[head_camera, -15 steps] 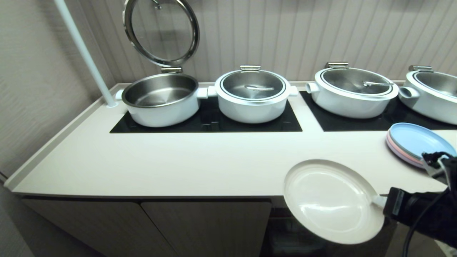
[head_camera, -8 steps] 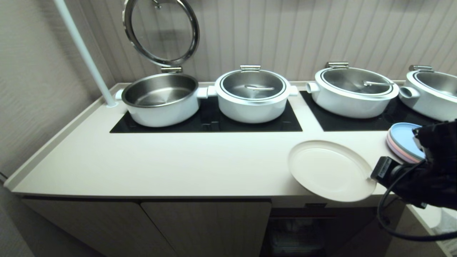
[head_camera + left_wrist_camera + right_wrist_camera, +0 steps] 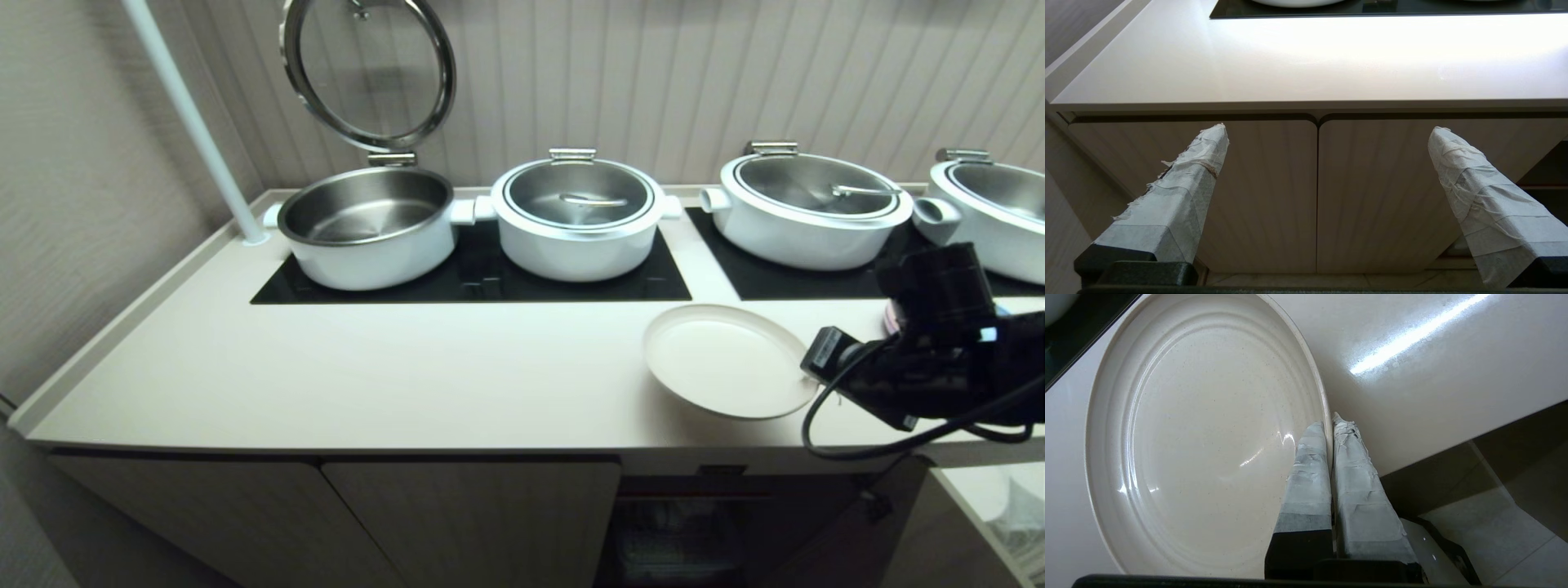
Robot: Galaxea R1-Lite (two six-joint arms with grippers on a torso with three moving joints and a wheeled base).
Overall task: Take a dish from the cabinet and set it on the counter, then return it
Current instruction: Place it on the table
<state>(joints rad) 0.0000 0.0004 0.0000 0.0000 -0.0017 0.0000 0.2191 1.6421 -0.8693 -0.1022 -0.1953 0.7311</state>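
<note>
Carried inward over the front edge at about the same height, the dish (image 3: 725, 361) now lies over the table (image 3: 392, 376), almost level, whereas a second ago it hung tilted in front of the open cabinet (image 3: 694, 523). Nearest the viewer, the left tool (image 3: 1327, 163) is parked low before the closed cabinet doors (image 3: 1257, 192), its taped fingers (image 3: 1184, 192) spread wide and empty. Further in, the right tool (image 3: 1331, 424) is pressed together on the dish's rim at its right side, one finger above and one below. Contact between dish and table cannot be confirmed. Beyond stand the white pots (image 3: 575, 216) on the black cooktop (image 3: 482, 282). Judged stage: set-down nearly complete; release, then return to the cabinet, remains.
</note>
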